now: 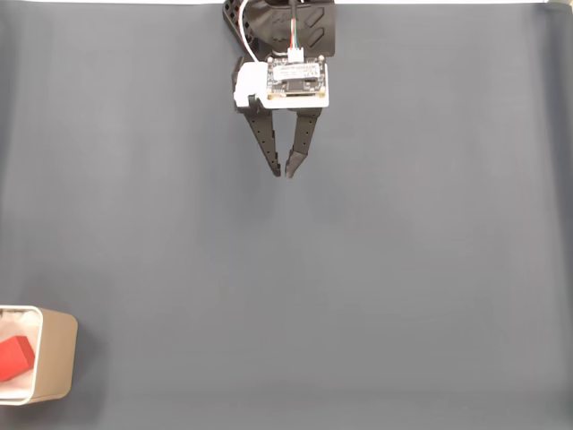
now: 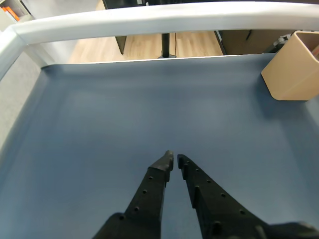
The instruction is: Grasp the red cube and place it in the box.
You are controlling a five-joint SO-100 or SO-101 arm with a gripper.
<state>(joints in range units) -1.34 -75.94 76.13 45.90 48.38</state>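
Fixed view: matte red cube (image 1: 14,356) inside rounded box (image 1: 55,363)

Black two-finger gripper (image 1: 285,171) extends from the top edge in the fixed view. Fingers (image 2: 155,179) nearly together, tips almost touching, nothing between them.

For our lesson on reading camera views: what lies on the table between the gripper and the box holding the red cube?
Nothing: in the fixed view, only bare grey mat lies between the gripper and the box with the red cube inside.
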